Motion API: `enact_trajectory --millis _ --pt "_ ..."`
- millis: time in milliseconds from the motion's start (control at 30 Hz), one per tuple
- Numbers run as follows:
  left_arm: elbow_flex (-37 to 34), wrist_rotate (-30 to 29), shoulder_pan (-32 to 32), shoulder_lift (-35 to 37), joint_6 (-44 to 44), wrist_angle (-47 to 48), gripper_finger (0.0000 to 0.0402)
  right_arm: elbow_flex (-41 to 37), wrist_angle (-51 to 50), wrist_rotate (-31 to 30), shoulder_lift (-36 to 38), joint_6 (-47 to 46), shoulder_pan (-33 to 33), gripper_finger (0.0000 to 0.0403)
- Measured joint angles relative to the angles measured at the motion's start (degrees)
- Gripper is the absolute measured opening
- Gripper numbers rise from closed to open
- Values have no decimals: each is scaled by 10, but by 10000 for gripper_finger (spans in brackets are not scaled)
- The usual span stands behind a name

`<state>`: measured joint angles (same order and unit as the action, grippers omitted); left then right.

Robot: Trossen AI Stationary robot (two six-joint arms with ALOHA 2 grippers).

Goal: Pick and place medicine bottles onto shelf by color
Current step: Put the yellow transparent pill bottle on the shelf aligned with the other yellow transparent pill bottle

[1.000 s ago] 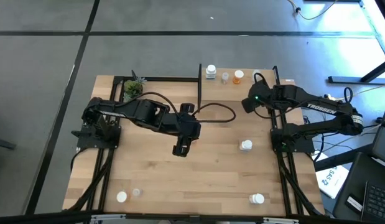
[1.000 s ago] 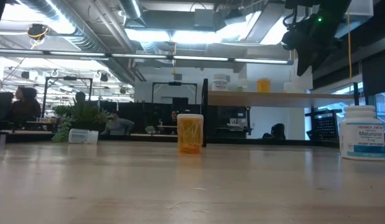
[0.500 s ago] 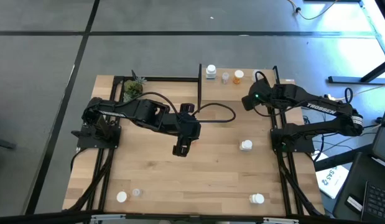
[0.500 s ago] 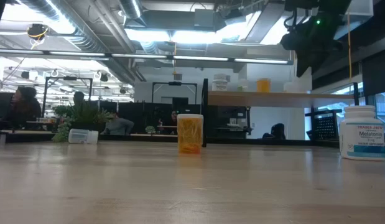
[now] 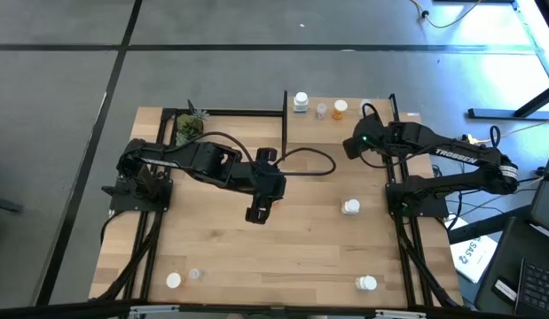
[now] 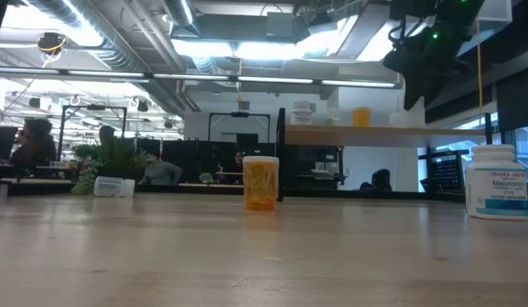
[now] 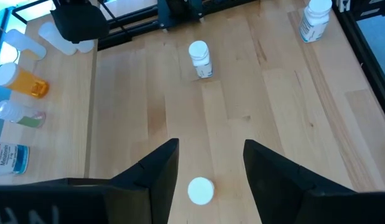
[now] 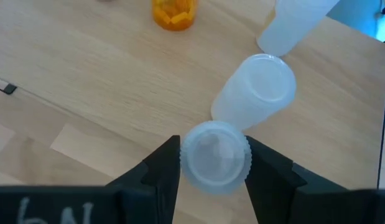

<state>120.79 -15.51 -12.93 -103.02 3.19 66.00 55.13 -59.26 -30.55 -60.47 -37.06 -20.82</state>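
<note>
My right gripper (image 8: 212, 142) hangs over the right end of the shelf (image 5: 377, 105), not yet shut on a translucent medicine bottle (image 8: 214, 155) seen cap-up. Beside it on the shelf board (image 8: 86, 74) stand two more translucent bottles (image 8: 255, 90), an orange bottle (image 8: 173, 12), and farther left a clear bottle (image 5: 321, 110) and a white one (image 5: 300, 102). My left gripper (image 7: 211, 146) is open above the table's middle. An orange bottle with a white cap (image 7: 199, 190) stands upright on the table (image 6: 261, 182) below it, untouched. My right gripper has the ridged translucent cap (image 8: 239, 163) of the bottle between its two fingers, one on each side. The fingers slant down at it from above. The cap hides the bottle's body, so whether its base rests on the shelf cannot be told.
White bottles stand on the table at right (image 5: 350, 207), near right (image 5: 367, 283) and near left (image 5: 173, 280), the last beside a clear bottle (image 5: 195, 274). A green plant (image 5: 190, 127) sits at the far left. Black posts (image 5: 286, 120) flank the shelf.
</note>
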Motion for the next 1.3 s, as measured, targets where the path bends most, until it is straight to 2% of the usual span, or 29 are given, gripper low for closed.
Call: enact_trajectory --millis 300,500,667,1300 --pt "0 0 0 0 0 0 174 0 0 0 0 8 0 161" --pt "0 0 0 0 0 0 174 -3 -4 8 -2 10 0 201" --pt "0 0 0 0 0 0 174 -3 -4 -9 -2 14 0 223" --pt "0 3 0 0 0 1 174 76 -27 -14 -1 48 0 226"
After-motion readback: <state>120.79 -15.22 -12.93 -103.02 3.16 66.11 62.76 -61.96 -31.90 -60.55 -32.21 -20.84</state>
